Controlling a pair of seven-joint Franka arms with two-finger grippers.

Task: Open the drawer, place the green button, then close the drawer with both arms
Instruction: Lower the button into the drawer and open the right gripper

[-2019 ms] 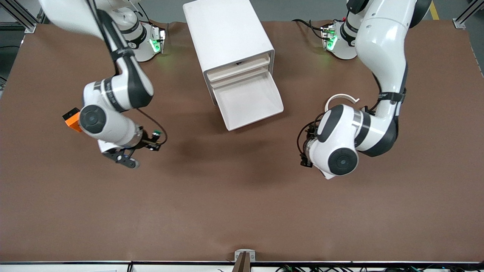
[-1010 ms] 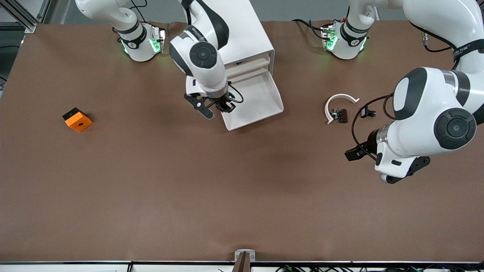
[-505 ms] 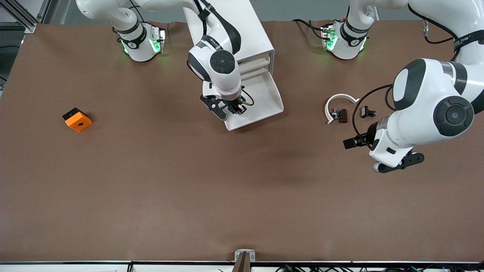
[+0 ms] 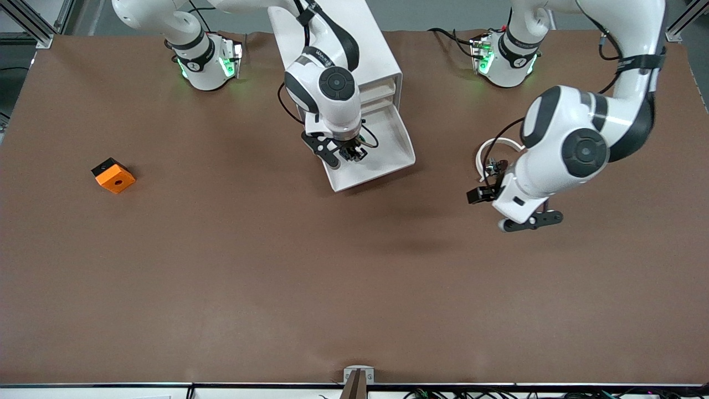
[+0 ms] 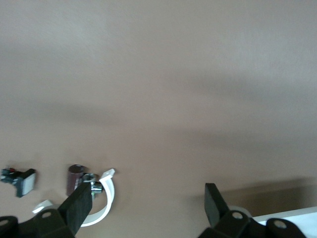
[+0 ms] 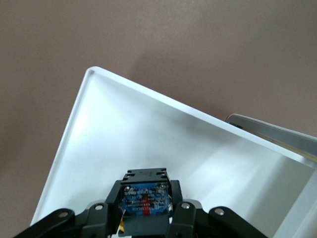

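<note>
Right gripper point(image 6: 146, 218) pinches the boxy button point(image 6: 145, 198) over the smooth white drawer point(image 6: 163, 144).

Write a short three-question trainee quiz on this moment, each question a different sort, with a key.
1. True or false: the drawer stands pulled out of the cabinet.
2. The right gripper grips: A) the orange cube; B) the button; C) nothing.
3. Fill in: the left gripper hangs open over the ____.

Key:
1. True.
2. B; it is over the drawer.
3. Table, near the white arc part.
</note>
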